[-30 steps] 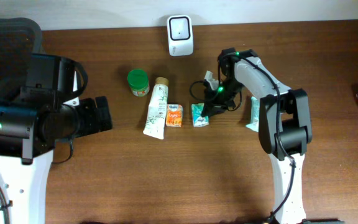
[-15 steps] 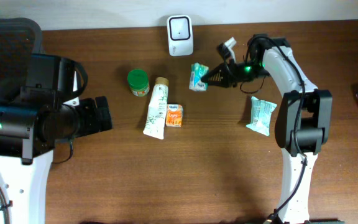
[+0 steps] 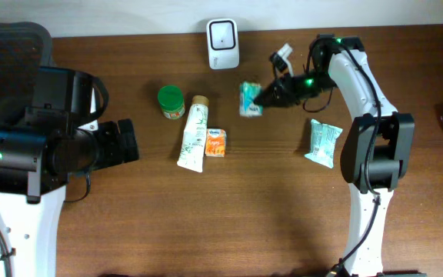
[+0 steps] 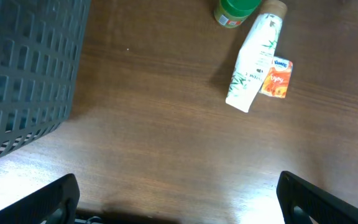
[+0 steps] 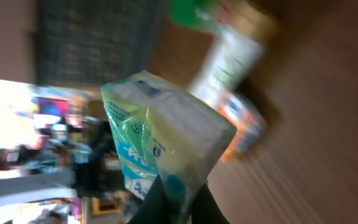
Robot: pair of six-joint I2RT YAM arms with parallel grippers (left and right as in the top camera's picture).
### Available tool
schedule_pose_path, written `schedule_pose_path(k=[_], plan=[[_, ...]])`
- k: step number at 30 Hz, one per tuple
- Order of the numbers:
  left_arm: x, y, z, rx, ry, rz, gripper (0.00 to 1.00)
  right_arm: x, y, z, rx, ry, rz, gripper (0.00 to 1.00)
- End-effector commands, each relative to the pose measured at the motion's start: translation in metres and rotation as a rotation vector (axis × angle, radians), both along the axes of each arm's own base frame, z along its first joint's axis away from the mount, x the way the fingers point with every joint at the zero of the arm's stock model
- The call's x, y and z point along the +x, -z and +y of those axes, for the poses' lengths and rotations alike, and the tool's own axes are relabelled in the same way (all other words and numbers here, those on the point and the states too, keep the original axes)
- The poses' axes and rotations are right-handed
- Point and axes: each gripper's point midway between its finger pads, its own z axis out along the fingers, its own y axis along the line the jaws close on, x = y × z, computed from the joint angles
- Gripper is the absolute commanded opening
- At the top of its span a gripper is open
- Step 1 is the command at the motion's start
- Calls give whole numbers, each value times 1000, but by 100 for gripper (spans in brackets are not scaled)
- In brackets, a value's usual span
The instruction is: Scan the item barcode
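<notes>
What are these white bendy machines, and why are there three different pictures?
They are two robot arms at a wooden table. One picture looks down from above; the other two come from little cameras on each arm's wrist. The right hand pinches a small blue-green packet, holding it up not far from the white scanner box. The left hand is open and holds nothing. On the table lie a green-lidded jar, a white tube, a small orange packet and a second blue-green packet. A dark basket sits at the left.
</notes>
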Motion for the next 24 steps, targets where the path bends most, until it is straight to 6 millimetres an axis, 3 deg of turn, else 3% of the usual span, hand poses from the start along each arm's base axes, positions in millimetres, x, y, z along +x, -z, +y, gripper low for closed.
schedule_pose_path(k=[1, 3, 6, 9, 10, 11, 13, 19, 24], plan=[[-2, -4, 1, -3, -11, -16, 99, -22, 53, -28, -384, -51, 93, 4], [-2, -4, 1, -4, -11, -17, 99, -26, 78, -31, -516, -24, 143, 4], [-2, -4, 1, -4, -11, -17, 99, -27, 98, -26, -613, 2, 156, 5], [-2, -4, 1, -3, -11, -16, 99, -29, 118, -28, -751, 8, 137, 17], [-2, -4, 1, -3, -11, -16, 99, -28, 120, -26, -758, 3, 126, 27], [-2, -4, 1, -4, -11, -17, 99, -28, 120, -24, -757, 0, 121, 43], [-2, -4, 1, -4, -11, -17, 99, -28, 120, -21, -757, 4, 124, 54], [-2, -4, 1, -3, -11, -16, 99, -24, 94, -17, -740, 34, 152, 54], [-2, -4, 1, -4, -11, -17, 99, -27, 96, -12, -731, 24, 155, 53]])
